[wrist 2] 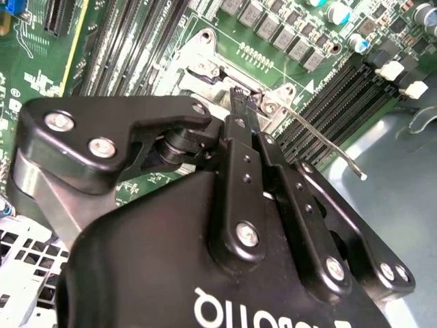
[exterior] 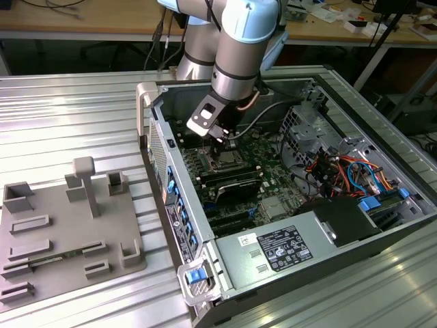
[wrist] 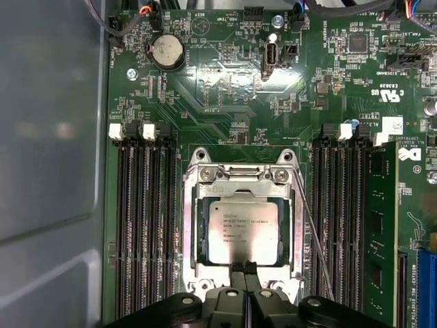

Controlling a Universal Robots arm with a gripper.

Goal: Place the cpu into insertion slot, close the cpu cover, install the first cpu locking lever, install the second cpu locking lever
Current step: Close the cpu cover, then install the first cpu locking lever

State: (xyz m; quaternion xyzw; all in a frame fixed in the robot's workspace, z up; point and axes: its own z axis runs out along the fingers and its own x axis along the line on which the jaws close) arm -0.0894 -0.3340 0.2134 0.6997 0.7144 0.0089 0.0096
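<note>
The cpu (wrist: 244,232), a silvery square chip, lies flat in the insertion slot (wrist: 188,225) on the green board. The cpu cover (wrist: 242,183), a thin silver frame, lies down around the chip. My gripper (wrist: 244,270) is shut, its black fingertips pressed together at the cover's edge beside the chip, with nothing visible between them. In the second wrist view the gripper (wrist 2: 244,101) tips sit on the socket's metal frame. A thin wire locking lever (wrist 2: 328,147) sticks up and away beside the socket, seen as a slanted wire lever (wrist: 315,239) along the slot's side. In the exterior view the gripper (exterior: 222,140) hangs low inside the computer case.
Black memory slots (wrist: 140,225) flank the socket on both sides, one holding a memory stick (wrist: 382,232). The grey case wall (wrist: 48,137) runs close by. A power supply (exterior: 287,249) and cable bundle (exterior: 341,171) fill the case's other end. A grey fixture plate (exterior: 68,232) lies at the exterior view's left.
</note>
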